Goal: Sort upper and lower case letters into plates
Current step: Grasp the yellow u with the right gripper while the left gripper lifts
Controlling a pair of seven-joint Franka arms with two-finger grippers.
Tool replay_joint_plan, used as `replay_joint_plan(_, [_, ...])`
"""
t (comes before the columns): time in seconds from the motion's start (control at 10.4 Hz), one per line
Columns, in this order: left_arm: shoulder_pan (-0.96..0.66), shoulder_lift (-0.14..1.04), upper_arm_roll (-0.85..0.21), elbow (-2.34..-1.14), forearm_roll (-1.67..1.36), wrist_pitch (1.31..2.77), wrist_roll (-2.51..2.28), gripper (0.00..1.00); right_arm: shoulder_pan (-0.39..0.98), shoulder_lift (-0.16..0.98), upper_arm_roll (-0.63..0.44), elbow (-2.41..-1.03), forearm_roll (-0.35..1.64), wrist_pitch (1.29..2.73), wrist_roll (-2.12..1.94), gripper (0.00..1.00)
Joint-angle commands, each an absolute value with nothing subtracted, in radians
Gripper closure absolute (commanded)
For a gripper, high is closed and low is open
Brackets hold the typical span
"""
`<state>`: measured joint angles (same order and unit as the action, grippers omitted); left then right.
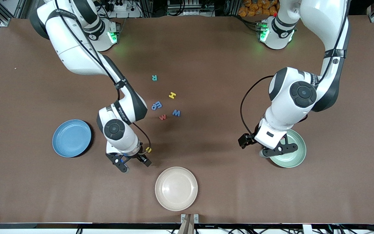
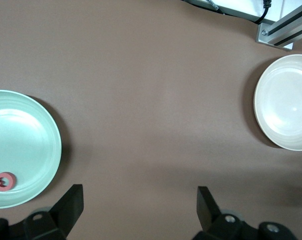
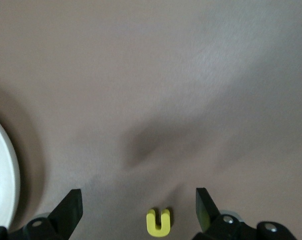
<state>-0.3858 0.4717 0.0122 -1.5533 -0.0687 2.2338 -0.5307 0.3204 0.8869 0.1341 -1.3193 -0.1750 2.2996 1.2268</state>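
brown table | left gripper agape | right gripper agape, over table

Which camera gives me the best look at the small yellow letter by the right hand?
The right wrist view: the yellow letter lies in plain sight between the open right hand's fingers. The front view shows only a sliver beside the wrist. The left wrist view misses it.

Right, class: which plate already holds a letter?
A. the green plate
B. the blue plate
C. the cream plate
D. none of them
A: the left wrist view shows a small red letter lying in the green plate, while the blue plate and cream plate hold nothing.
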Motion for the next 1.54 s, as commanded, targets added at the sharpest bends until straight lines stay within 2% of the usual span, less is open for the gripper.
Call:
replay_joint_plan(0.0, [-0.387, 0.454, 0.012, -1.575, -0.089, 2.226, -0.523, 0.0, 0.356, 0.907, 0.133, -1.296, -0.186, 2.278, 1.249, 0.0])
replay_joint_plan(0.77, [-0.423, 0.505, 0.002, -1.574, -0.089, 2.227, -0.537, 0.0, 0.344, 0.897, 0.13, -1.388, -0.186, 2.305, 1.32, 0.0])
replay_joint_plan(1.45, [-0.587, 0.578, 0.002, -1.572, -0.078, 2.243, -0.541, 0.0, 0.354, 0.9, 0.13, -1.381, -0.179, 2.318, 1.333, 0.0])
